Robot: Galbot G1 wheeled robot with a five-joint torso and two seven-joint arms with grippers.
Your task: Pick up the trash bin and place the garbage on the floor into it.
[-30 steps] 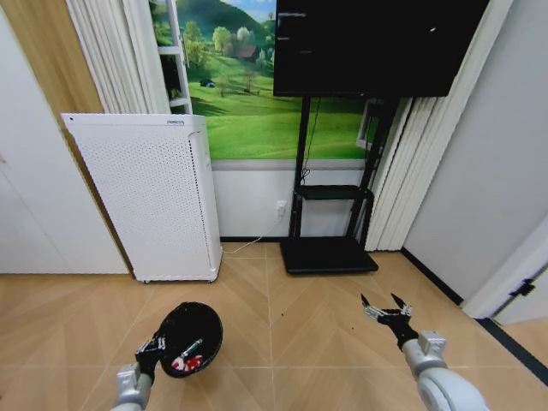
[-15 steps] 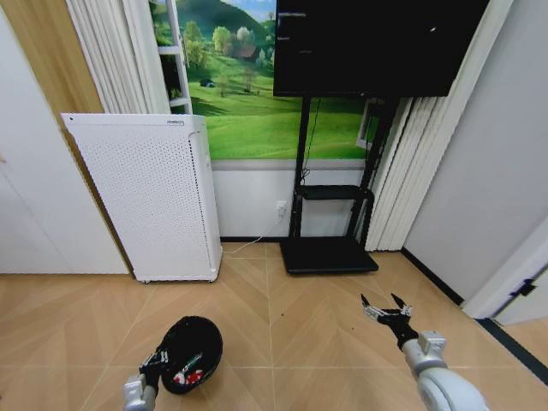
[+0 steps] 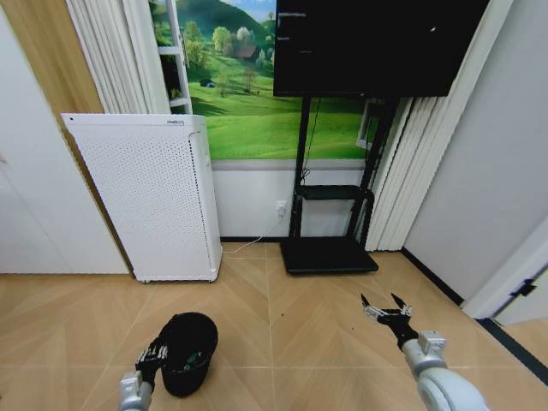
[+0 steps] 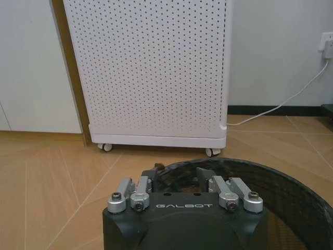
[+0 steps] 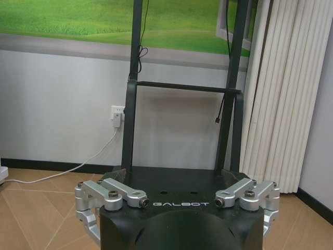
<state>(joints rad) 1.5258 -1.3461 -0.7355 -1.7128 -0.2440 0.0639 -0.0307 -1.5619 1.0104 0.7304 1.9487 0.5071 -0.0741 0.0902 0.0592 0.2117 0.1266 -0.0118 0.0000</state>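
Trash bin [image 3: 189,352] stands upright before the white appliance [image 3: 150,196], my left gripper [image 3: 155,354] letting go of its rim (right gripper [image 3: 387,312] spread wide, empty).

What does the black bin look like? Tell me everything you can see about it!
The small black round mesh trash bin is a see-through wire basket, slightly narrower at the bottom, with a smooth dark rim. It stands nearly upright, low over the light tan wooden herringbone floor, in front of the tall white perforated appliance. The left gripper is opening at its near rim, fingers letting go of the edge. What lies inside is too dark to make out.
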